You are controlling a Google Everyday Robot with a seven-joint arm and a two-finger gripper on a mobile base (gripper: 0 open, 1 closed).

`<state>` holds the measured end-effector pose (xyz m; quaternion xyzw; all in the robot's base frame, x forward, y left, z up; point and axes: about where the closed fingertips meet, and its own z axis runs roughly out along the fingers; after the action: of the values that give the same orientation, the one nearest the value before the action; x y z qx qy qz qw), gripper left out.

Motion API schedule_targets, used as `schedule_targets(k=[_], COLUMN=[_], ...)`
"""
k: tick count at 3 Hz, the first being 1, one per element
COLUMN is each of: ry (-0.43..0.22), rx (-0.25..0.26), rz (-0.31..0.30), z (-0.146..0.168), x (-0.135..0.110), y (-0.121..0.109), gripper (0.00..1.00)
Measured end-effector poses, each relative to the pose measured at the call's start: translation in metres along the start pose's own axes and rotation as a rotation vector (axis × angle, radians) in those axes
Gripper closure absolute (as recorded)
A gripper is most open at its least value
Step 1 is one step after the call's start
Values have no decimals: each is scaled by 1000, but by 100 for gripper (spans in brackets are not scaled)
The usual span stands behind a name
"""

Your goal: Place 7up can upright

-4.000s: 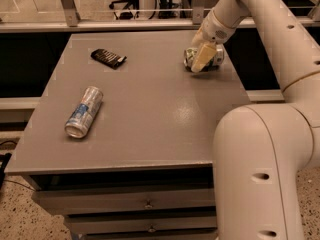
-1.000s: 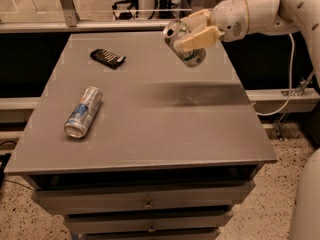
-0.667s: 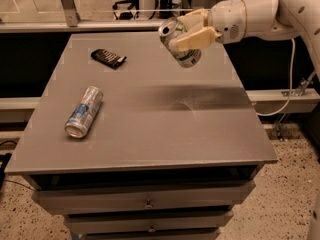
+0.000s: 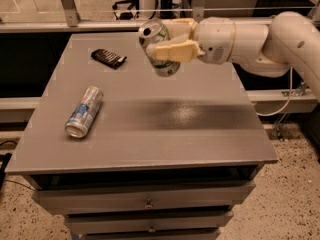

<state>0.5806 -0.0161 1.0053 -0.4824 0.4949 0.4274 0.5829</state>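
Observation:
The 7up can point(image 4: 159, 46), white and green with a silver top, is held in the air above the far middle of the grey table point(image 4: 165, 129). It is tilted, its silver top pointing up and to the left. My gripper point(image 4: 172, 43) reaches in from the right and is shut on the can, one cream finger across its front. The can is well clear of the tabletop.
A slimmer silver-and-blue can point(image 4: 84, 111) lies on its side at the table's left. A small black packet point(image 4: 108, 58) lies at the far left. The arm point(image 4: 250, 36) stretches in from the right edge. Drawers sit below the table's front edge.
The gripper has lifted the can off the far right of the table and carried it left, toward the middle. The can has turned more upright.

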Motion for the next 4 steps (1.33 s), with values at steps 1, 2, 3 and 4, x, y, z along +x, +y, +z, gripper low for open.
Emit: schedule_targets(k=[1,2,3,4], ry=[-63,-65,-90,-103], rx=[27,38,56,61], rz=[-1,16,49,90], z=[6,-1,-11,-20], x=[7,23,43,67], y=[17,29,36,42], gripper=[100,100,100,100])
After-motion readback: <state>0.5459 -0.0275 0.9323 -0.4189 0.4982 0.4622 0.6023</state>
